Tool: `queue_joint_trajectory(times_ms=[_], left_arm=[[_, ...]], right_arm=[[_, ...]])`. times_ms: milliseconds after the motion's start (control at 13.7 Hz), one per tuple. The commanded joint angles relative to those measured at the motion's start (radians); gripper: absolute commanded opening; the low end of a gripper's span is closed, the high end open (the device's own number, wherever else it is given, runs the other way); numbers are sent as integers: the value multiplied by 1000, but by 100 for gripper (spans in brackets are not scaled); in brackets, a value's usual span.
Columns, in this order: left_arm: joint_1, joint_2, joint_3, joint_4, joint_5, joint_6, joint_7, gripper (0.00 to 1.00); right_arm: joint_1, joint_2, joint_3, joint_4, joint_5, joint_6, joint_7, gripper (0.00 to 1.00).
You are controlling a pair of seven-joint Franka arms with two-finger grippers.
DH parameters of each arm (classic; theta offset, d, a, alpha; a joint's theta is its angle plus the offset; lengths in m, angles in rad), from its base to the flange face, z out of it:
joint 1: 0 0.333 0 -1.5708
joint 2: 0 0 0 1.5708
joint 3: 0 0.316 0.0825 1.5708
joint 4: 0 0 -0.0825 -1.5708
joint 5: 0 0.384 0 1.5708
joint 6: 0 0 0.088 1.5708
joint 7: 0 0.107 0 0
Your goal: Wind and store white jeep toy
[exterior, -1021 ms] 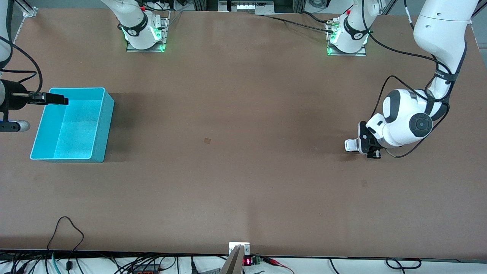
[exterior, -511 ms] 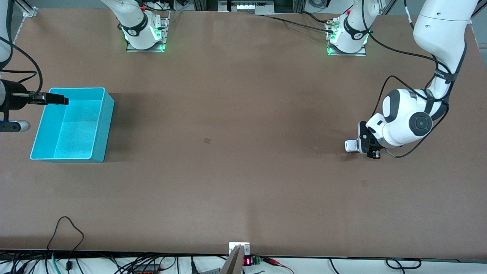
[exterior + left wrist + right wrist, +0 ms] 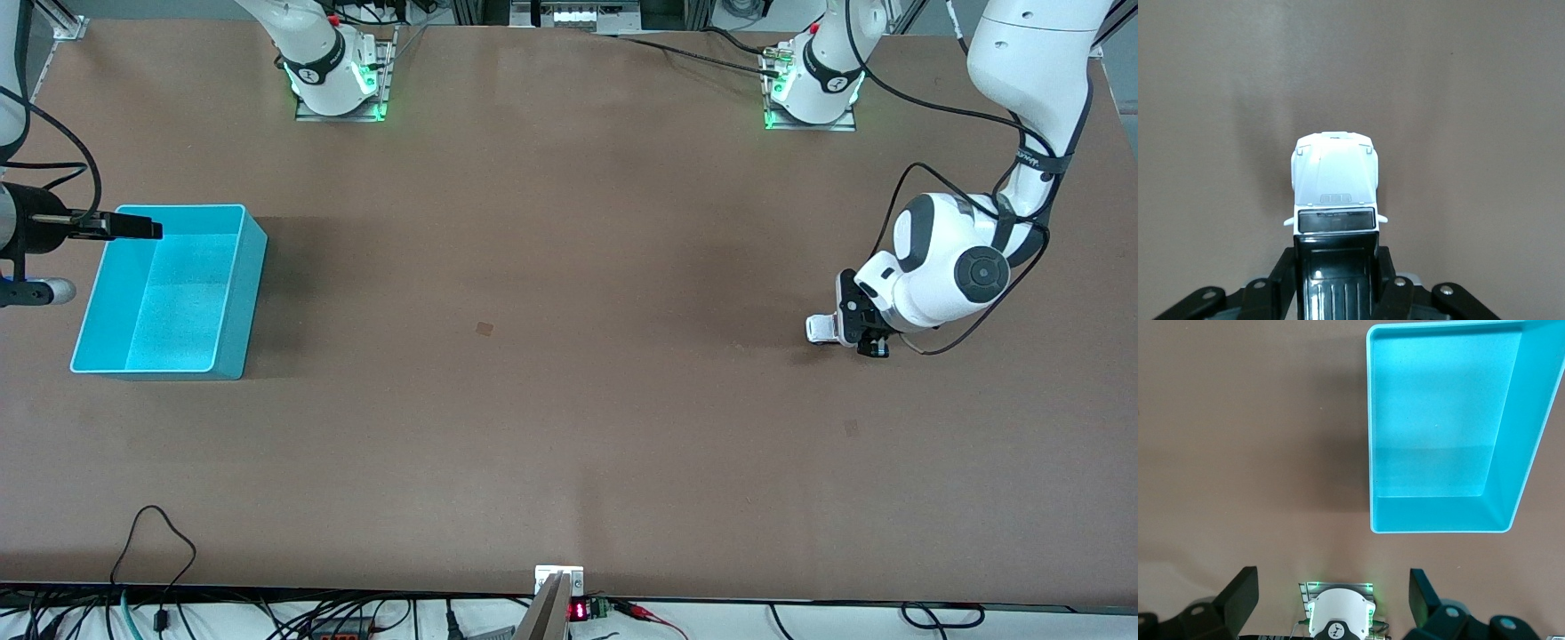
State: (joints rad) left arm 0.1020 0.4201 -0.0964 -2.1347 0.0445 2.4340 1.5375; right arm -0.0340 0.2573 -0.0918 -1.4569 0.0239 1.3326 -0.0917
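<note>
The white jeep toy (image 3: 820, 328), boxy with a black roof, is at the left arm's end of the table. My left gripper (image 3: 846, 332) is shut on it. In the left wrist view the jeep (image 3: 1333, 180) points away from the gripper (image 3: 1336, 270), with the black fingers (image 3: 1281, 275) pressed against both sides of its roof. I cannot tell whether its wheels touch the table. My right gripper (image 3: 133, 229) hangs open and empty over the rim of the turquoise bin (image 3: 253, 267). In the right wrist view (image 3: 1331, 597) its jaws are wide apart.
The turquoise bin (image 3: 1438, 525) is empty and stands at the right arm's end of the table. Both arm bases (image 3: 338, 84) (image 3: 811, 89) stand along the edge farthest from the front camera. Cables lie along the nearest edge.
My left gripper and the jeep have shifted a little upward in the front view. The right gripper has barely moved.
</note>
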Motion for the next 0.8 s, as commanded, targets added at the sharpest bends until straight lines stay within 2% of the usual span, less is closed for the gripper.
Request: queue_joint_trajectory(times_ms=[0,729], left_arm=[[4,-3,0,-24,20,55,-14,24],[11,23,0,-24,23,76,-25,23]], right_arm=[[-6,2,1,4,11,-16,0,100],[-7,3,1,4,11,-15,-2,100]])
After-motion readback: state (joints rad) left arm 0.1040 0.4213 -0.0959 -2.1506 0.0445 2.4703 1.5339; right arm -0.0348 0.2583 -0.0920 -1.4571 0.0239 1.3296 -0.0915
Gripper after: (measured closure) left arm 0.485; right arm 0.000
